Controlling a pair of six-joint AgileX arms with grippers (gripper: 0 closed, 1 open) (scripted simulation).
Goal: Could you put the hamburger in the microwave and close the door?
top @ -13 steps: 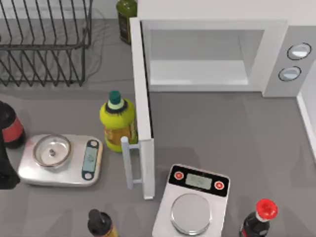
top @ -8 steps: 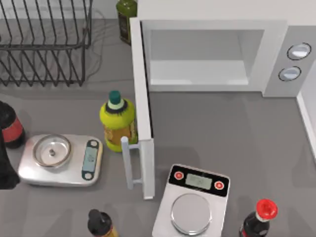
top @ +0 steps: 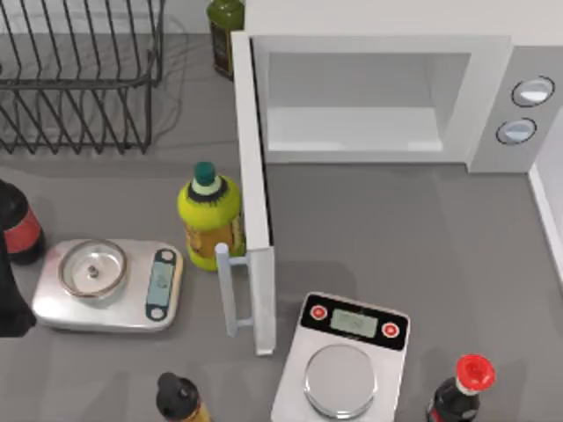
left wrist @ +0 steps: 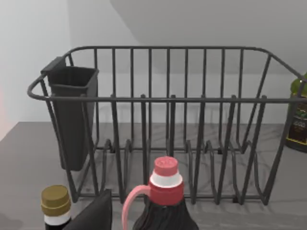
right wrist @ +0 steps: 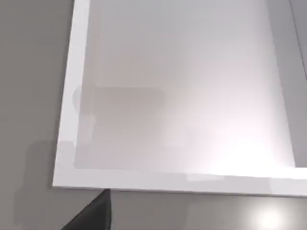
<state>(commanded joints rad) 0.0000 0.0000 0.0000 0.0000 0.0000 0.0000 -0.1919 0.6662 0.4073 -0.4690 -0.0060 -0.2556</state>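
Grey desk [top: 422, 229] carries the microwave [top: 387, 88] at the back, its cavity pale and bare, with the door [top: 252, 193] swung wide open toward the front. Just left of the door stands a yellow bottle [top: 209, 220], between it and a kitchen scale [top: 110, 283]. The left arm [top: 9, 294] sits at the desk's left edge; whether its fingers are released or clenched cannot be told. A wire rack [left wrist: 168, 124] stands behind a red-capped bottle [left wrist: 165, 201] in the left wrist view.

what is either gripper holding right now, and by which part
It cannot be told. Only a fingertip of each gripper is in view, and no object appears held. The microwave stands open, its door swung out.
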